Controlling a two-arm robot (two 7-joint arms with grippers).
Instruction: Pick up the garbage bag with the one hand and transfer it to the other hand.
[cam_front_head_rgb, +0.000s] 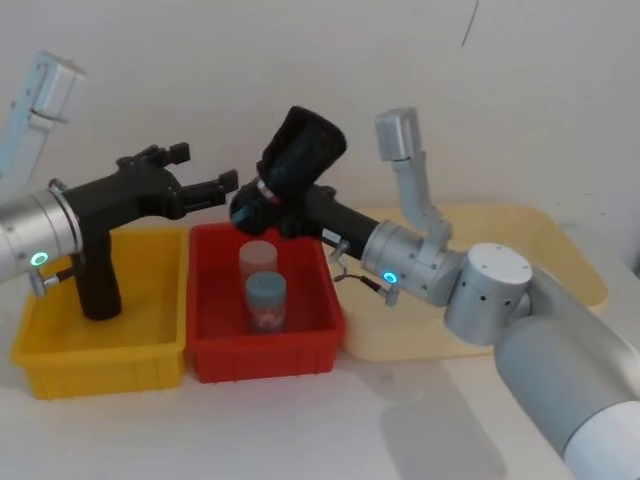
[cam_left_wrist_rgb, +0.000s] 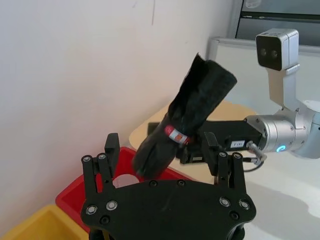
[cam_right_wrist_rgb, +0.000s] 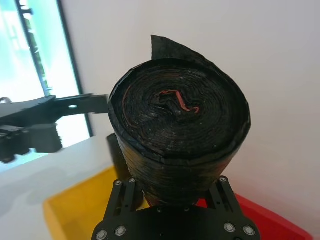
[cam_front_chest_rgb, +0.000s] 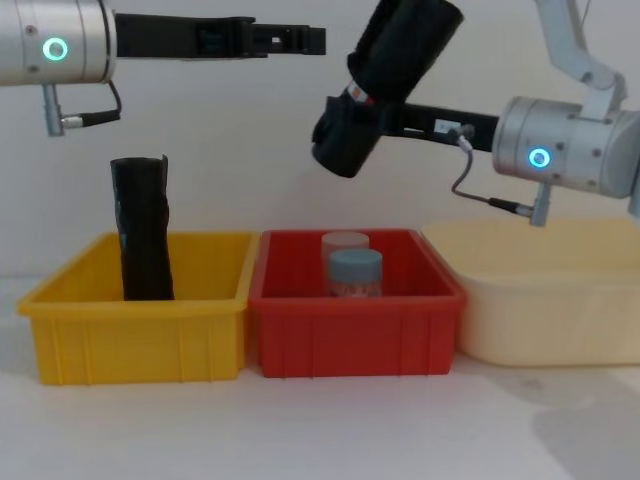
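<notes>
The right gripper (cam_front_head_rgb: 262, 203), on the arm with the blue ring, is clamped on the lower end of the garbage bag (cam_front_head_rgb: 302, 148), holding the roll in the air above the red bin (cam_front_head_rgb: 265, 356). The roll is tilted, with its upper end to the right and its red-and-white band just above the clamped part. In the chest view there is open air between its lower end and the two containers standing in the bin, a clear cup (cam_front_chest_rgb: 345, 242) behind and a blue-lidded jar (cam_front_chest_rgb: 355, 272) in front of it.

The left gripper (cam_front_head_rgb: 205, 170), on the arm with the teal ring, reaches level from the left with its fingers (cam_left_wrist_rgb: 112, 146) apart. Its tips are just beside the bag's lower end and the right gripper. From the left wrist view the roll seems to lie in line with the gap between the fingers, though I cannot tell whether it is already between them.

Below the left arm, a matte black roll (cam_front_chest_rgb: 143, 230) stands upright in the middle of the yellow bin (cam_front_chest_rgb: 140, 330), with its top well apart from the arm. The yellow and red bins stand edge to edge, and a cream tray (cam_front_chest_rgb: 550, 320) sits just beside the red bin's right wall. The front strip of the worktop (cam_front_head_rgb: 300, 430) is bare.
</notes>
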